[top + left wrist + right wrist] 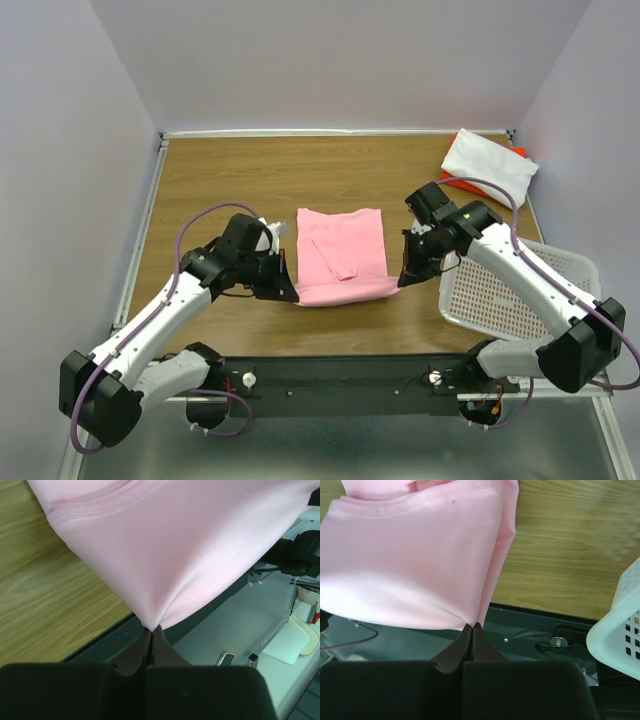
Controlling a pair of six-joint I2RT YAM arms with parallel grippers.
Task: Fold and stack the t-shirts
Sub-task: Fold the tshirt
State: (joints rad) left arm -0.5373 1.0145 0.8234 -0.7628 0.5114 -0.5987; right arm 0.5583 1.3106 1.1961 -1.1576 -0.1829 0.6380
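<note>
A light pink t-shirt (342,255) lies partly folded in the middle of the wooden table (220,180). My left gripper (291,293) is shut on its near left corner, the cloth (175,555) pinched at the fingertips (151,630). My right gripper (403,281) is shut on the near right corner, pink cloth (410,565) rising from its tips (474,626). The near edge hangs lifted between the two grippers. A folded white t-shirt (490,165) lies on an orange-red t-shirt (462,186) at the far right corner.
A white perforated basket (510,290) (620,630) stands at the near right, under my right arm. Grey walls close in the table on three sides. The black mounting rail (340,375) runs along the near edge.
</note>
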